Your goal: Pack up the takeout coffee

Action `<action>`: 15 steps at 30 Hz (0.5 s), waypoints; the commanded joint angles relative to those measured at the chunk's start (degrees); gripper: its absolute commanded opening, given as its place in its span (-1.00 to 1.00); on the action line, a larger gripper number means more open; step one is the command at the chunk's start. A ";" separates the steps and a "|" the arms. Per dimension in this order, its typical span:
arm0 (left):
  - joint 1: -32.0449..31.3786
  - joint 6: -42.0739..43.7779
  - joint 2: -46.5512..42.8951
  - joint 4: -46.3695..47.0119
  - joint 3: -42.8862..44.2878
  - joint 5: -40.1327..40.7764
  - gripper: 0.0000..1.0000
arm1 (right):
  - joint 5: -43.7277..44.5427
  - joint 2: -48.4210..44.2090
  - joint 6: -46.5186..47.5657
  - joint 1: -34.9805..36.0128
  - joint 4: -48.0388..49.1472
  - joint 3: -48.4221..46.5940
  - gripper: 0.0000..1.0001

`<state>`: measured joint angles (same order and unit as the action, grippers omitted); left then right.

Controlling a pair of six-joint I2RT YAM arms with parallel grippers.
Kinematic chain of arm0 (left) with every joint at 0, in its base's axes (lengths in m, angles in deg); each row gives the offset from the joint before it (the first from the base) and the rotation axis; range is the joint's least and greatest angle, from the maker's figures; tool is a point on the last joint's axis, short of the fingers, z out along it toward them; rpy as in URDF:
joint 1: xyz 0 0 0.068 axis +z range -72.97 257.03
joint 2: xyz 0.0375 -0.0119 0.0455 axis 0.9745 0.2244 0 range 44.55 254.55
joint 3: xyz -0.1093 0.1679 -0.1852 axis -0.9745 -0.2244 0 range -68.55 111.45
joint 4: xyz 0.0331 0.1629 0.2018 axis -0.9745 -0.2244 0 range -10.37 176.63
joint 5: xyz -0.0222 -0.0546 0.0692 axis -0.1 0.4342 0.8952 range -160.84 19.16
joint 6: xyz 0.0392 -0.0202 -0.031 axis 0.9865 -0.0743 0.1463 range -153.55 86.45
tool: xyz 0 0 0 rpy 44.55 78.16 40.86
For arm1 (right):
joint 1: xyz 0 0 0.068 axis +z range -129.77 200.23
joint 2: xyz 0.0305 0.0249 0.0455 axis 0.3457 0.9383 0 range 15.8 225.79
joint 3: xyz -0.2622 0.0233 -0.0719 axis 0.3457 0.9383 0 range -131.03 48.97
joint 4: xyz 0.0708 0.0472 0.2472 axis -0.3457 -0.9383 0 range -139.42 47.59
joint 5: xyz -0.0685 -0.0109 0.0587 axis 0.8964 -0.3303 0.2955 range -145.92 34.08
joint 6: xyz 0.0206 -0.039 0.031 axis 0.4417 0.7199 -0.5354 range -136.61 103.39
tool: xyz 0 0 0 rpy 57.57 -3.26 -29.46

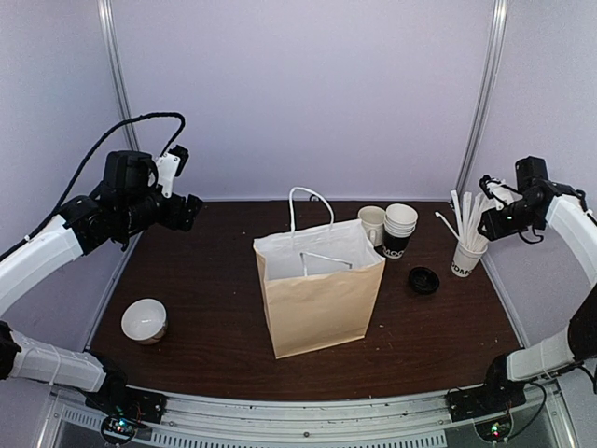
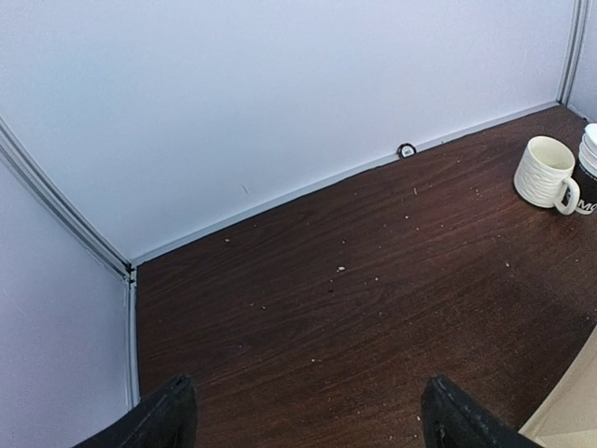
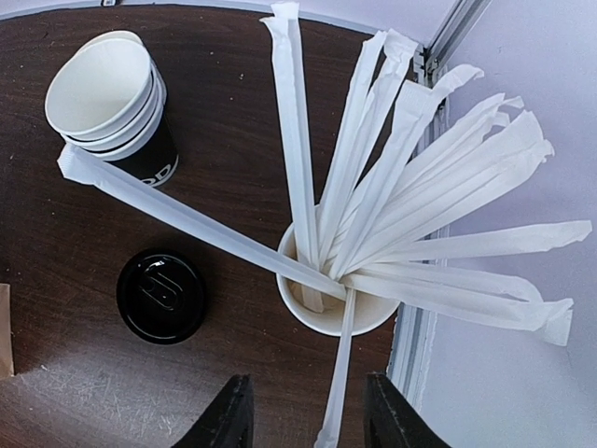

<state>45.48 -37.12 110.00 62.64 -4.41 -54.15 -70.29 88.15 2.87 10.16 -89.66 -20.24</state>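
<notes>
Item under inspection: the takeout coffee cup (image 3: 98, 89) stands upright on the counter (image 1: 205, 336) behind the right corner of the paper bag (image 1: 317, 289), just beside the white mug (image 1: 371, 222). It tops a nest of like cups and looks empty. Its black lid (image 3: 160, 295) lies apart, flat on the counter.

We judge the cup light, thin-walled and easily crushed, with the rim its stiffest part. A gentle side grip across the black band seems soundest, though the nested cups may lift together.

The right tool (image 3: 308, 418) hovers over the cup of wrapped sticks (image 3: 373, 310), jaws partly apart, with one stick running between them. We cannot tell whether the stick touches either finger. The left tool (image 2: 308, 420) stands wide open, holding nothing, above the counter at the far left.
</notes>
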 commanded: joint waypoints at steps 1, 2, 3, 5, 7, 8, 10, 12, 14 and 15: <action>0.35 0.15 -0.69 2.51 -0.07 -0.99 0.73 | 2.19 -0.65 -0.15 -0.39 -0.54 1.19 -0.18; 0.35 0.15 -0.68 2.46 -0.07 -1.08 0.73 | 2.39 -0.88 -0.03 -0.39 -0.73 1.40 -0.20; 0.35 0.15 -0.60 2.46 -0.07 -1.10 0.73 | 2.60 -1.04 0.02 -0.34 -0.96 1.63 -0.24; 0.35 0.15 -0.53 2.37 0.02 -1.21 0.73 | 3.54 -1.27 0.18 -0.35 -1.25 2.11 -0.33; 0.35 0.08 -0.64 2.38 0.02 -1.30 0.73 | 4.41 -1.70 0.35 -0.38 -1.35 2.67 -0.39; 0.35 0.06 -0.72 2.43 0.02 -1.35 0.73 | 4.57 -2.02 0.31 -0.39 -1.36 2.92 -0.42; 0.35 0.10 -0.80 2.31 0.02 -1.41 0.73 | 4.89 -2.65 0.31 -0.39 -1.36 3.35 -0.46; 0.35 0.06 -0.83 2.25 0.02 -1.47 0.73 | 5.16 -3.31 0.29 -0.39 -1.28 3.62 -0.60; 0.35 -0.02 -0.98 2.25 0.11 -1.74 0.72 | 5.76 -4.04 0.30 -0.39 -1.29 3.68 -0.79; 0.35 -0.03 -1.02 2.20 0.11 -1.82 0.72 | 5.83 -4.39 0.36 -0.37 -1.21 3.60 -0.87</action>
<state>45.48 -37.12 110.00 62.64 -4.41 -55.03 -66.46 86.36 3.05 10.16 -90.71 -16.89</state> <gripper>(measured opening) 0.863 0.125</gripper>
